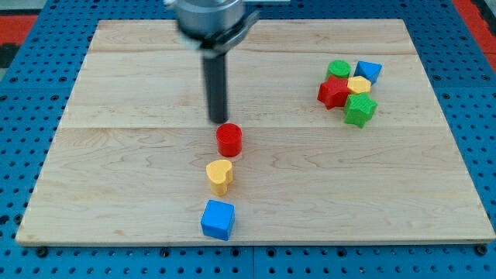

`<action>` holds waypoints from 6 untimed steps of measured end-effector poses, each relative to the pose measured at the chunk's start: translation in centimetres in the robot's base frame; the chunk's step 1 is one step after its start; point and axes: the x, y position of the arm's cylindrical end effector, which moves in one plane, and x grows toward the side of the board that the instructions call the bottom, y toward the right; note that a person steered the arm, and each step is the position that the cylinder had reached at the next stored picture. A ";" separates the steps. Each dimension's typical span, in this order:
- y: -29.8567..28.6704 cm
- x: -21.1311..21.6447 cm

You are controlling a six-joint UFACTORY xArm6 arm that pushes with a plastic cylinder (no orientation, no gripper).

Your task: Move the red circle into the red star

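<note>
The red circle [229, 140] stands near the middle of the wooden board [116, 155]. My tip [217, 121] is just above and slightly left of it in the view, very close or touching. The red star [334, 91] lies at the view's upper right, in a tight cluster with a green circle [338, 70], a blue triangle-like block [369, 72], a yellow block [359, 84] and a green star [359, 109].
A yellow heart [219, 176] lies just below the red circle. A blue cube [218, 219] lies below that, near the board's bottom edge. A blue pegboard [23, 116] surrounds the board.
</note>
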 end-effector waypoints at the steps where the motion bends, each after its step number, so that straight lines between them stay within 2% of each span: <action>1: -1.4 4.4; 2: 1.6 3.1; 4: 12.9 -4.3; 5: 11.0 -2.1; 6: 8.7 -4.7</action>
